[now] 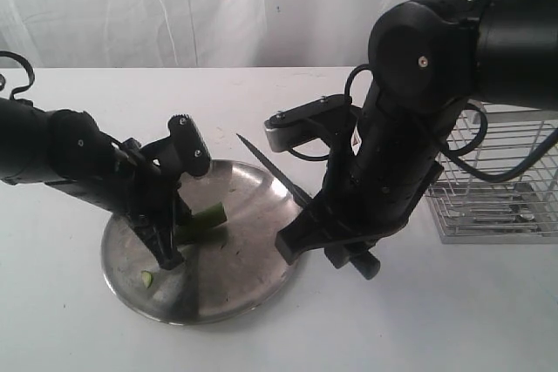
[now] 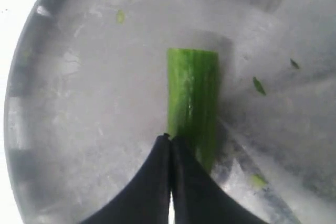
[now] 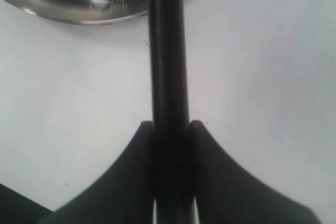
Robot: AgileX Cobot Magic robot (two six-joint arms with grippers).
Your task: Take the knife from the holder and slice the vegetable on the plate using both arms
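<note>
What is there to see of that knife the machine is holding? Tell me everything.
The knife is long and slim, with a dark pointed blade and a black handle. The right gripper has its jaws clamped on the handle from both sides. The blade slants over the right part of the steel plate, tip raised and pointing to the back left. It stands apart from the green vegetable lying on the plate; only the jaws visibly touch it.

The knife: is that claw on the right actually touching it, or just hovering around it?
Touching. In the right wrist view the right gripper presses its two fingers against both sides of the knife, with no gap showing.
</note>
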